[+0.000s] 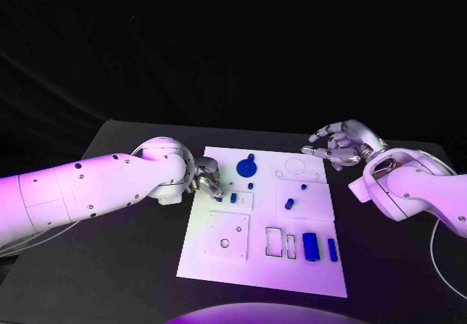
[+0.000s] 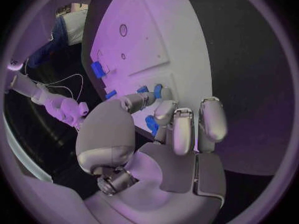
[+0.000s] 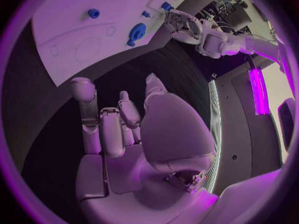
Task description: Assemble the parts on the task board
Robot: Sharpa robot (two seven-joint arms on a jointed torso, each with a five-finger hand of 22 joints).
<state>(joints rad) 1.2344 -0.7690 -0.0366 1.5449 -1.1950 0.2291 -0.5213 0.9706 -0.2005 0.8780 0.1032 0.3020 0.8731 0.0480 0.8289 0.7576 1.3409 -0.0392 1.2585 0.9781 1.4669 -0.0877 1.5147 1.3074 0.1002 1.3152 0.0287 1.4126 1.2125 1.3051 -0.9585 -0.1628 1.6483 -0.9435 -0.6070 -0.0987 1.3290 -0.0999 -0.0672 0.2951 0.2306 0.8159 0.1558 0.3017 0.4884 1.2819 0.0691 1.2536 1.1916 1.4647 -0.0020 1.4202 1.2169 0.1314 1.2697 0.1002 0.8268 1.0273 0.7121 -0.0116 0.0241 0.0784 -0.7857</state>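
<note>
The white task board (image 1: 226, 271) lies in the middle of the table. My left hand (image 1: 206, 179) reaches over its left edge with curled fingers. In the left wrist view a small blue part (image 2: 151, 125) sits pinched between the thumb and a finger of the left hand (image 2: 171, 137). Another small blue piece (image 1: 233, 198) stands in a recess just beside those fingertips. A round blue part (image 1: 246, 167) lies near the board's back edge. My right hand (image 1: 341, 146) hovers off the board's back right corner, fingers apart and holding nothing.
On the board's right half lie a blue oval piece (image 1: 289, 202), a long blue block (image 1: 310, 246) and a thin blue bar (image 1: 332, 250). Empty cut-outs (image 1: 277, 243) sit beside them. Black table (image 1: 117, 270) surrounds the board.
</note>
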